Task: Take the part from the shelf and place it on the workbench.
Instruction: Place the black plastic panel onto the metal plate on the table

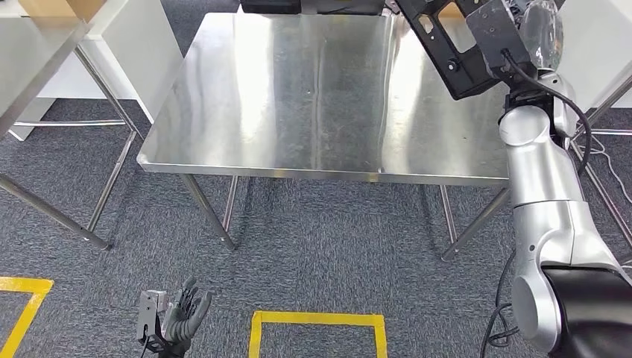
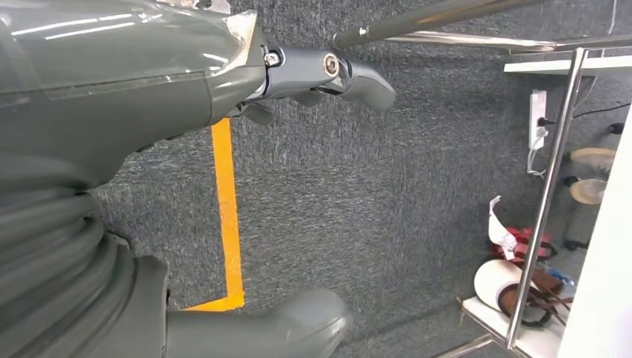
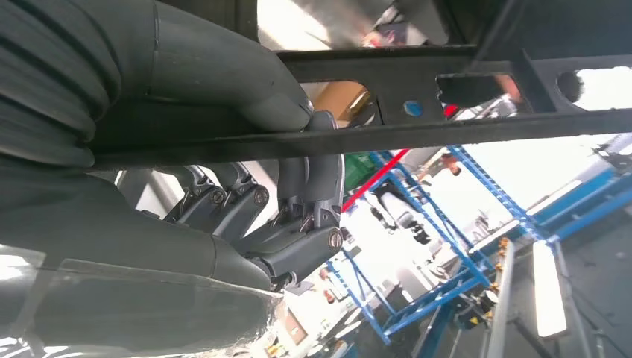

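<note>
The part (image 1: 441,46) is a flat black metal bracket with cut-out holes. My right hand (image 1: 514,33) holds it up above the far right corner of the steel workbench (image 1: 313,97). In the right wrist view the thumb (image 3: 223,71) presses on the part's black bar (image 3: 447,130) while the darker fingers (image 3: 309,190) curl behind it. My left hand (image 1: 179,317) hangs low over the carpet at the bottom left, holding nothing, its fingers (image 2: 350,74) spread loosely.
Yellow tape lines (image 1: 317,321) mark the grey carpet in front of the workbench. A second metal table (image 1: 30,52) stands at the left with its legs (image 1: 52,212) slanting down. Shelf rails (image 2: 548,186), rolls and a power strip appear in the left wrist view.
</note>
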Tool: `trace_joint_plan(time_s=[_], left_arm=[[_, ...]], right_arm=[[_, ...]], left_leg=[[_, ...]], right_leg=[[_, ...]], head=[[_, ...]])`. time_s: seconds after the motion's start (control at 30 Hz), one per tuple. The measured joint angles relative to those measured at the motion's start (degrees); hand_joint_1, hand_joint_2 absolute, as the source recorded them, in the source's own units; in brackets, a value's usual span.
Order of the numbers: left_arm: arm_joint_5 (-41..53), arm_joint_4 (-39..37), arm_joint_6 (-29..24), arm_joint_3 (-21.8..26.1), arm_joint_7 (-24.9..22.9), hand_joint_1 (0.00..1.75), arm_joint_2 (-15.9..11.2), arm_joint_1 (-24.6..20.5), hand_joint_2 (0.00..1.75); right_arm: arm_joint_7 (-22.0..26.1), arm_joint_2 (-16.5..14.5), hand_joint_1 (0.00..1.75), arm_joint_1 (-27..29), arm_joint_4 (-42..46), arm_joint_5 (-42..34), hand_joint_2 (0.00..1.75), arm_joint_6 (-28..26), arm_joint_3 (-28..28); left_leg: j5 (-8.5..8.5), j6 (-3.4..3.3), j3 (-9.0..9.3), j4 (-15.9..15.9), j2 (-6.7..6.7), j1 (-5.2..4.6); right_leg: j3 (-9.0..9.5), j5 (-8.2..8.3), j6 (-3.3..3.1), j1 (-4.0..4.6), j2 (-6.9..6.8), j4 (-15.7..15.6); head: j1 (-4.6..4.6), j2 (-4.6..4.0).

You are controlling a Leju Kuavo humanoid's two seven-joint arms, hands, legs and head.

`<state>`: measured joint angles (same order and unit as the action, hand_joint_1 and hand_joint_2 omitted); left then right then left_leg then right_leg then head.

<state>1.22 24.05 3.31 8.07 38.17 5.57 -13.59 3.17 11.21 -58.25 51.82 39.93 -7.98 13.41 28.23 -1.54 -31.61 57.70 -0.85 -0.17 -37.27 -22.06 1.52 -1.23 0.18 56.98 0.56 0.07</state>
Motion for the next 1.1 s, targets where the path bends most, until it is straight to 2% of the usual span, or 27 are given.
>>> trace_joint_plan(time_s=[0.07, 0.13, 0.17, 0.2, 0.23, 0.27, 0.3, 0.33, 0.37, 0.4, 0.47, 0.53, 0.57, 0.6, 0.67, 0.7, 0.73, 0.77, 0.83, 0.87, 0.9, 0.97, 1.0, 1.07, 1.1], left_arm=[[-0.04, 0.05, 0.00, 0.00, 0.05, 0.00, -0.06, -0.07, 1.75], [-0.04, 0.04, 0.01, -0.01, 0.07, 0.00, -0.02, 0.02, 1.75], [-0.04, 0.04, 0.01, 0.00, 0.06, 0.00, -0.02, 0.14, 1.75], [-0.04, 0.03, 0.01, 0.00, 0.05, 0.00, -0.02, 0.26, 1.75], [-0.04, 0.03, 0.01, 0.01, 0.05, 0.00, -0.03, 0.35, 1.75], [-0.04, 0.03, 0.01, 0.02, 0.05, 0.00, -0.04, 0.39, 1.75], [-0.04, 0.03, 0.01, 0.01, 0.02, 0.00, -0.08, 0.40, 1.75], [-0.04, 0.03, 0.02, 0.01, -0.04, 0.00, -0.16, 0.37, 1.75], [-0.03, 0.03, 0.04, 0.00, -0.12, 0.00, -0.25, 0.31, 1.75], [-0.03, 0.03, 0.07, -0.01, -0.25, 0.00, -0.34, 0.24, 1.75], [-0.03, 0.04, 0.11, 0.00, -0.46, 0.00, -0.47, -0.02, 1.75], [-0.05, 0.04, 0.15, 0.03, -0.57, 0.00, -0.60, -0.33, 1.75], [-0.07, 0.04, 0.19, 0.05, -0.57, 0.00, -0.68, -0.48, 1.75], [-0.08, 0.02, 0.25, 0.07, -0.55, 0.00, -0.75, -0.56, 1.75], [-0.10, -0.04, 0.37, 0.11, -0.40, 0.00, -0.85, -0.50, 1.75], [-0.10, -0.10, 0.43, 0.12, -0.25, 0.00, -0.85, -0.35, 1.75], [-0.10, -0.16, 0.48, 0.13, -0.06, 0.00, -0.85, -0.20, 1.75], [-0.10, -0.21, 0.55, 0.14, 0.13, 0.00, -0.87, -0.11, 1.75], [-0.11, -0.25, 0.74, 0.20, 0.40, 0.00, -1.03, -0.08, 1.75], [-0.11, -0.26, 0.84, 0.22, 0.46, 0.00, -1.16, -0.09, 1.75], [-0.12, -0.26, 0.94, 0.25, 0.49, 0.00, -1.31, -0.08, 1.75], [-0.11, -0.27, 1.11, 0.26, 0.58, 0.00, -1.54, -0.02, 1.75], [-0.11, -0.27, 1.17, 0.26, 0.65, 0.00, -1.66, 0.00, 1.75], [-0.07, -0.27, 1.24, 0.25, 0.78, 0.00, -1.85, -0.11, 1.75], [-0.05, -0.27, 1.26, 0.25, 0.83, 0.00, -1.92, -0.17, 1.75]], right_arm=[[-0.03, 0.31, 1.75, -0.10, -0.51, 0.55, 1.75, 0.02, 0.04], [-0.04, 0.50, 1.75, 0.01, -1.19, 0.90, 1.75, 0.02, 0.09], [-0.04, 0.58, 1.75, 0.19, -1.53, 0.99, 1.75, 0.02, 0.12], [-0.05, 0.63, 1.75, 0.42, -1.85, 1.07, 1.75, 0.02, 0.15], [-0.05, 0.68, 1.75, 0.61, -2.15, 1.11, 1.75, 0.02, 0.20], [-0.05, 0.70, 1.75, 0.71, -2.42, 1.21, 1.75, 0.02, 0.24], [-0.06, 0.73, 1.75, 0.74, -2.65, 1.35, 1.75, 0.02, 0.28], [-0.08, 0.79, 1.75, 0.68, -2.95, 1.58, 1.75, 0.02, 0.34], [-0.14, 0.90, 1.75, 0.55, -3.28, 1.89, 1.75, 0.02, 0.40], [-0.23, 1.05, 1.75, 0.45, -3.63, 2.27, 1.75, 0.02, 0.47], [-0.43, 1.44, 1.75, 0.27, -4.42, 3.24, 1.75, 0.02, 0.68], [-0.53, 1.91, 1.75, -0.02, -5.38, 4.32, 1.75, 0.24, 0.97], [-0.54, 2.19, 1.75, -0.44, -6.03, 4.88, 1.75, 0.60, 1.13], [-0.57, 2.48, 1.75, -0.83, -6.86, 5.50, 1.75, 1.10, 1.34], [-0.72, 3.06, 1.75, -1.33, -8.95, 7.04, 1.75, 1.99, 1.91], [-0.87, 3.29, 1.75, -1.30, -10.19, 8.03, 1.75, 2.15, 2.30], [-1.08, 3.46, 1.75, -1.24, -11.44, 9.06, 1.75, 2.13, 2.73], [-1.32, 3.60, 1.75, -1.23, -12.67, 10.14, 1.75, 2.03, 3.19], [-1.83, 3.90, 1.75, -1.36, -15.00, 12.08, 1.75, 1.71, 4.13], [-2.14, 4.03, 1.75, -1.50, -16.22, 12.96, 1.75, 1.51, 4.62], [-2.49, 4.10, 1.75, -1.51, -17.32, 13.79, 1.75, 1.32, 5.11], [-3.36, 4.08, 1.75, -1.39, -19.22, 15.68, 1.75, 0.87, 6.08], [-3.80, 3.92, 1.75, -1.24, -19.95, 16.67, 1.75, 0.67, 6.61], [-4.50, 3.58, 1.75, -1.16, -21.42, 18.41, 1.75, 0.28, 7.66], [-4.69, 3.32, 1.75, -1.12, -22.05, 19.03, 1.75, 0.10, 8.12]], left_leg=[[1.12, 0.73, -2.08, 3.85, 0.28, 0.27], [3.37, 1.38, -6.92, 11.32, 0.59, 0.52], [4.30, 1.53, -9.36, 14.45, 0.65, 0.61], [4.33, 1.53, -11.15, 15.96, 0.67, 0.65], [3.04, 1.34, -11.87, 15.31, 0.67, 0.65], [0.49, 0.94, -11.55, 12.58, 0.67, 0.56], [-2.87, 0.27, -10.49, 8.48, 0.66, 0.38], [-5.44, -0.46, -9.30, 4.83, 0.71, 0.15], [-6.89, -1.12, -8.17, 1.86, 0.75, -0.17], [-7.30, -1.70, -7.28, 0.12, 0.78, -0.46], [-6.44, -2.43, -5.86, -1.38, 0.83, -0.85], [-6.37, -2.96, -4.36, -2.48, 0.72, -0.72], [-6.36, -3.16, -3.75, -2.79, 0.62, -0.59], [-6.23, -3.22, -3.30, -3.01, 0.52, -0.50], [-5.64, -3.24, -2.69, -3.02, 0.37, -0.42], [-5.22, -3.12, -2.27, -2.99, 0.28, -0.36], [-4.75, -2.93, -1.79, -2.91, 0.19, -0.26], [-4.22, -2.65, -1.26, -2.74, 0.10, -0.12], [-2.97, -1.89, -0.39, -2.09, -0.09, 0.14], [-2.35, -1.46, -0.19, -1.69, -0.16, 0.20], [-1.86, -1.05, -0.07, -1.43, -0.19, 0.16], [-1.18, -0.48, 0.16, -0.97, -0.16, 0.07], [-0.84, -0.24, 0.17, -0.52, -0.01, 0.10], [0.39, 0.36, -1.17, 2.71, 0.34, 0.27], [1.56, 0.70, -2.97, 5.90, 0.51, 0.33]], right_leg=[[1.00, -0.59, -0.83, -0.26, 0.07, -0.02], [1.76, -1.34, -1.42, -0.16, 0.12, -0.03], [2.10, -1.73, -1.52, -0.09, 0.19, -0.03], [2.53, -2.16, -1.52, 0.01, 0.28, -0.03], [3.09, -2.62, -1.48, 0.09, 0.40, -0.03], [3.76, -3.11, -1.42, 0.21, 0.50, -0.04], [4.47, -3.64, -1.38, 0.32, 0.57, -0.08], [5.12, -4.11, -1.26, 0.40, 0.61, -0.19], [5.61, -4.49, -1.09, 0.45, 0.64, -0.37], [5.99, -4.73, -0.82, 0.44, 0.63, -0.58], [6.68, -4.86, -0.07, 0.71, 0.58, -0.82], [6.61, -5.48, 0.59, 0.90, 0.43, 0.03], [5.61, -6.18, 0.71, 0.78, 0.39, 1.80], [3.81, -7.08, 0.79, 0.58, 0.35, 4.73], [-0.89, -8.86, 0.82, 0.33, 0.35, 11.83], [-2.80, -9.08, 0.99, 0.22, 0.35, 13.89], [-3.80, -8.35, 1.39, 0.07, 0.34, 13.95], [-3.77, -6.49, 2.03, -0.16, 0.29, 11.77], [-1.82, -1.60, 3.47, -0.61, -0.01, 4.14], [-0.94, -0.50, 3.36, -0.56, -0.26, 1.28], [-0.26, 0.11, 2.88, -0.39, -0.44, -0.14], [0.47, -0.31, 1.15, -0.26, -0.50, -0.31], [0.92, -0.06, 0.71, -0.38, -0.36, -0.24], [1.50, -0.40, 0.00, -0.59, -0.11, -0.21], [1.66, -0.59, -0.32, -0.53, -0.03, -0.23]], head=[[0.21, 0.00], [0.43, 0.00], [0.44, 0.00], [0.50, 0.00], [0.52, 0.00], [0.55, 0.01], [0.57, 0.01], [0.45, 0.01], [0.36, 0.01], [0.35, 0.01], [0.46, 0.01], [0.44, 0.01], [0.35, 0.01], [0.28, 0.01], [0.12, 0.01], [0.06, 0.01], [-0.03, 0.00], [-0.09, 0.00], [-0.14, 0.00], [-0.24, 0.01], [-0.32, 0.01], [-0.17, 0.01], [-0.03, 0.01], [0.22, 0.01], [0.28, 0.01]])
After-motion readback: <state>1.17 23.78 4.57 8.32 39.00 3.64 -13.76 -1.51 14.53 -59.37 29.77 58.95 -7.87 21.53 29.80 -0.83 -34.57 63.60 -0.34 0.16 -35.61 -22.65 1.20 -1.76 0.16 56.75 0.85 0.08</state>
